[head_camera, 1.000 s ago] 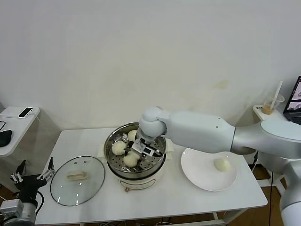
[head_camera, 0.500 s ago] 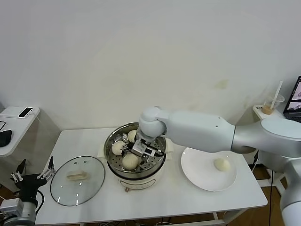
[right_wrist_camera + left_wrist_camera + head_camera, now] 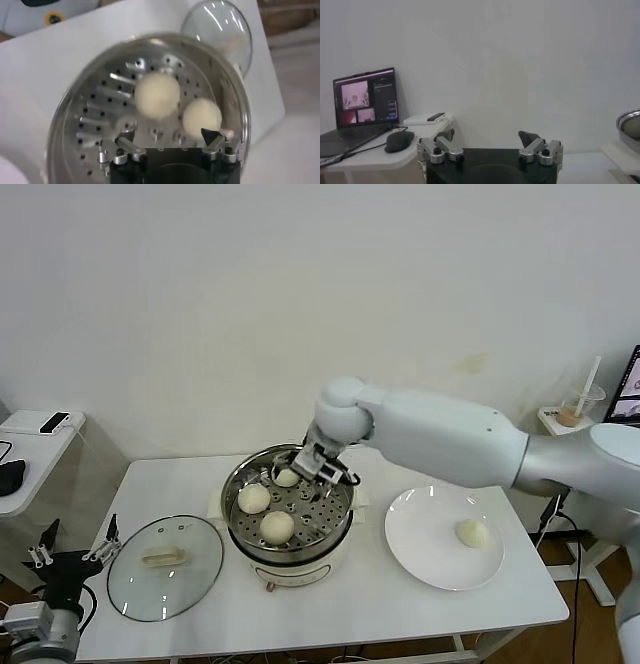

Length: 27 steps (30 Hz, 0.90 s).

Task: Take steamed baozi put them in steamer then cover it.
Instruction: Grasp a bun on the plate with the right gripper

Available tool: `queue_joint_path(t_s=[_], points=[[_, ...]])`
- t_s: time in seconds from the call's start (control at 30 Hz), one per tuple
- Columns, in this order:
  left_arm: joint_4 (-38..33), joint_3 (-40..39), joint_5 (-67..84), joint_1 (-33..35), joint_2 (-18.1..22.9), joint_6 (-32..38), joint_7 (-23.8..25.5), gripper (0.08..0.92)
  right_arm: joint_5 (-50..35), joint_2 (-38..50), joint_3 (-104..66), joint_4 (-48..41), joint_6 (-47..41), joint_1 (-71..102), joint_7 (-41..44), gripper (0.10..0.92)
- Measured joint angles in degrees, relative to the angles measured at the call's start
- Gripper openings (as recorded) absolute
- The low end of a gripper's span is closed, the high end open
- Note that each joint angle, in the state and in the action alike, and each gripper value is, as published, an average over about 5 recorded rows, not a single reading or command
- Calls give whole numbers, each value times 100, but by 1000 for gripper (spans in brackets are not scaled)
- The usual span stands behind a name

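Observation:
The steamer (image 3: 240,534), a shiny steel pot on a cream base, stands mid-table. Three baozi lie on its perforated tray: one at the left (image 3: 254,497), one at the front (image 3: 277,527), one at the back (image 3: 287,477). A fourth baozi (image 3: 472,533) lies on the white plate (image 3: 420,564). My right gripper (image 3: 320,465) is open and empty, above the pot's back right part. In the right wrist view my right gripper (image 3: 169,136) hangs over the tray with two baozi (image 3: 157,96) (image 3: 201,115) below it. The glass cover (image 3: 165,567) lies flat left of the pot. My left gripper (image 3: 75,556) is open, parked off the table's left front corner.
A side table with a phone (image 3: 53,422) stands at the far left. A drink cup with a straw (image 3: 578,406) and a laptop are at the far right. The left wrist view shows my left gripper (image 3: 487,136), a laptop (image 3: 365,97) and a mouse (image 3: 400,141).
My right gripper has risen from the middle of the tray and moved back and to the right. The three baozi in the pot stayed put. The left arm has not moved.

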<state>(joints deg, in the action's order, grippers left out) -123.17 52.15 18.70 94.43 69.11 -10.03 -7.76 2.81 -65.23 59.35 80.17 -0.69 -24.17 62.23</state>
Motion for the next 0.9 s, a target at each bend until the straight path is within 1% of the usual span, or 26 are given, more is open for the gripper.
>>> queue_joint_path(t_s=[0.2, 0.37, 0.67, 0.9], points=[[29, -53, 25, -37, -82, -11, 3, 823, -75, 668, -336, 90, -623, 96, 67, 823], [112, -115, 48, -100, -152, -2, -1, 823, 15, 1318, -693, 139, -883, 394, 143, 823], [144, -274, 106, -181, -232, -24, -16, 823, 532, 2480, -1634, 137, -853, 1457, 287, 823], [234, -440, 150, -238, -197, -37, -15, 823, 995, 2947, -2233, 48, -801, 2303, 269, 823]])
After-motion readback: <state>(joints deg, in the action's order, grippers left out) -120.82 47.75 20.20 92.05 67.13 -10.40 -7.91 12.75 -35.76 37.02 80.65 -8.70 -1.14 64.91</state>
